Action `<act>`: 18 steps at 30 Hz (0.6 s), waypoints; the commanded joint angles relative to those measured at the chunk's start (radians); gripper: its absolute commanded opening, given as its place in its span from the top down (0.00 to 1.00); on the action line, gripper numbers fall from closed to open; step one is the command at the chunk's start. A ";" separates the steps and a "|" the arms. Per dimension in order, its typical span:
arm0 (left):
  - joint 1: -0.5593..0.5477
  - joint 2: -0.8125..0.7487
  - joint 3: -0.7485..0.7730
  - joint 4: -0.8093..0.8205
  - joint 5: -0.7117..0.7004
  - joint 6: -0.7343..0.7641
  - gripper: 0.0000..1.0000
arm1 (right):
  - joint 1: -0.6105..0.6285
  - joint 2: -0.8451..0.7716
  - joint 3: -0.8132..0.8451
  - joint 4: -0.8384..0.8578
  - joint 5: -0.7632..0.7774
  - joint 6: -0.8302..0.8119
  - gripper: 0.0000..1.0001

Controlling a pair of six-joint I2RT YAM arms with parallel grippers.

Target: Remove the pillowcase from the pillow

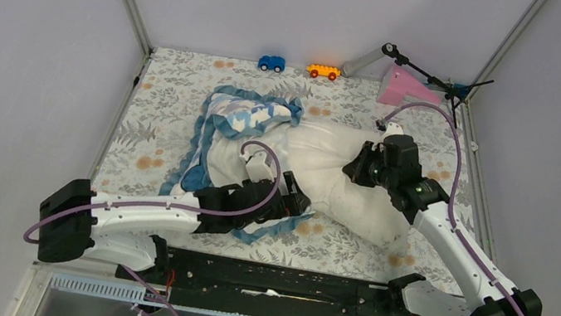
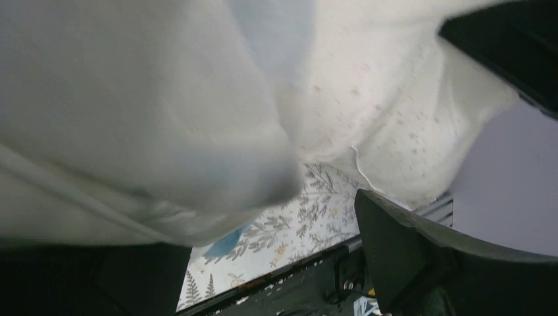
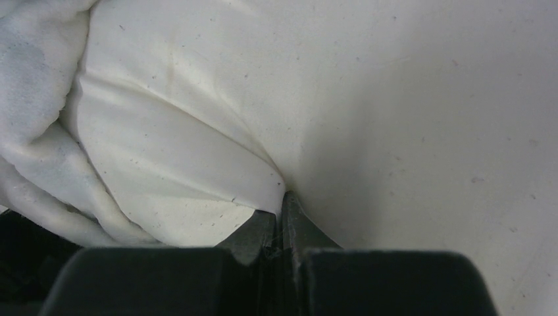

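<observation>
The floral cloth is covering the whole table top.

The pillow is lying across the middle of the cloth, angled from centre towards the near right. Its right part is lying bare. Its left end is running under the pillowcase; how much is inside cannot be told.

The pillowcase is sitting bunched at centre left, printed face up at the far end and plain white face showing nearer. Its blue edging is trailing down the left side and along the near edge, beside the left arm.

The left arm is reaching in from the near left, low over the cloth. The left gripper is sitting at the near edge of the pillow, where the pillowcase edging ends. In the left wrist view its fingers are standing wide apart. White fabric is bulging between them, and the lower finger is hanging clear of it with cloth showing in the gap. Nothing is being held.

The right arm is reaching in from the near right. The right gripper is gripping the top of the pillow, around the middle of its bare part. In the right wrist view its jaws are closed tight, pinching a fold of the cream pillow fabric.

A pink object is sitting at the far right corner. A blue toy car and an orange toy car are standing at the far edge, well apart from the pillow.
</observation>
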 commanded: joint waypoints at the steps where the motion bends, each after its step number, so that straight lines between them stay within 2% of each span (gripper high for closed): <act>1: 0.087 0.050 -0.012 0.055 0.010 -0.068 0.04 | -0.019 -0.024 0.049 0.004 0.046 -0.014 1.00; 3: 0.115 0.071 -0.016 0.037 0.006 -0.049 0.14 | -0.019 -0.022 0.049 0.003 0.047 -0.017 1.00; 4: 0.126 0.073 -0.019 0.025 -0.004 -0.037 0.26 | -0.019 -0.020 0.049 0.003 0.049 -0.020 1.00; 5: 0.135 0.070 -0.022 0.012 -0.018 -0.023 0.41 | -0.019 -0.020 0.047 0.003 0.053 -0.023 1.00; 8: 0.162 0.029 -0.036 -0.052 -0.068 0.009 0.95 | -0.020 -0.023 0.052 -0.017 0.104 -0.033 1.00; 9: 0.177 0.007 -0.047 -0.068 -0.075 0.023 1.00 | -0.020 -0.026 0.055 -0.026 0.137 -0.035 1.00; 13: 0.294 -0.110 -0.110 -0.131 -0.072 0.077 1.00 | -0.020 -0.050 0.062 -0.065 0.300 -0.017 1.00; 18: 0.550 -0.331 -0.181 -0.248 -0.072 0.152 1.00 | -0.025 -0.142 0.041 -0.062 0.470 0.007 1.00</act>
